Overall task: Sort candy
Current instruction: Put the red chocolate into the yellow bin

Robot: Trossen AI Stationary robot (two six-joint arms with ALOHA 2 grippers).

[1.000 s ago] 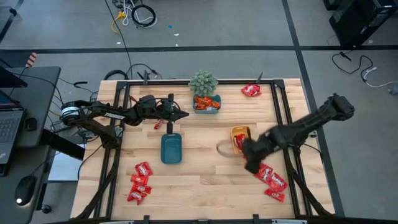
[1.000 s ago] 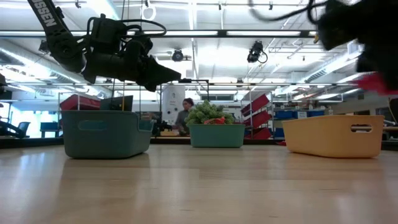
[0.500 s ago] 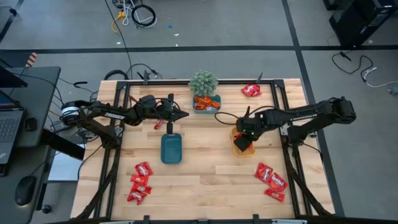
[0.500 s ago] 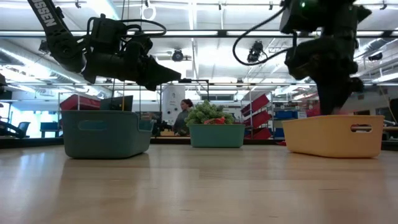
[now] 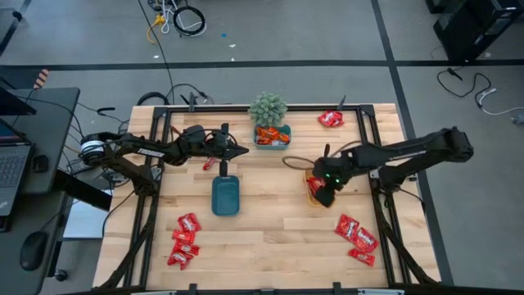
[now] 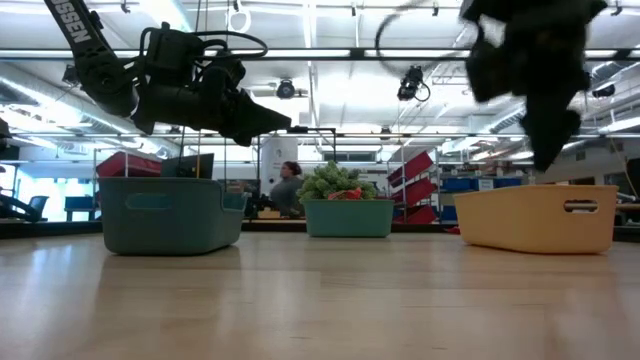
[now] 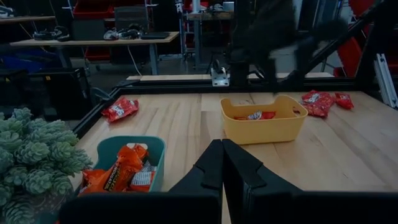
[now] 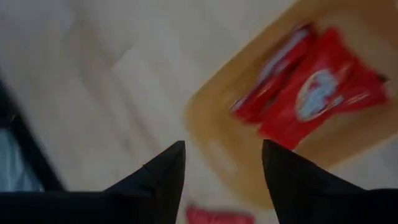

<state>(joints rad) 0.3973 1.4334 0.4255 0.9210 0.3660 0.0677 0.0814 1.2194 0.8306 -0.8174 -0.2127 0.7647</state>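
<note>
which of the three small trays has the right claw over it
The yellow rectangular plastic tray, holding shiny red candy packets. The right claw hangs open above it; the dark teal tray and the blue tray by the plant have none.

You see the yellow tray [image 6: 538,217] standing on the wooden table [image 6: 320,305], with a dark blurred arm directly above it. Left of the yellow tray sits a smaller teal tray [image 6: 349,216] with a green plant [image 6: 330,181] behind it. Farthest from the yellow tray, the big teal tray [image 6: 170,214] sits under the left gripper [image 6: 278,122], whose fingers are pressed together.
</note>
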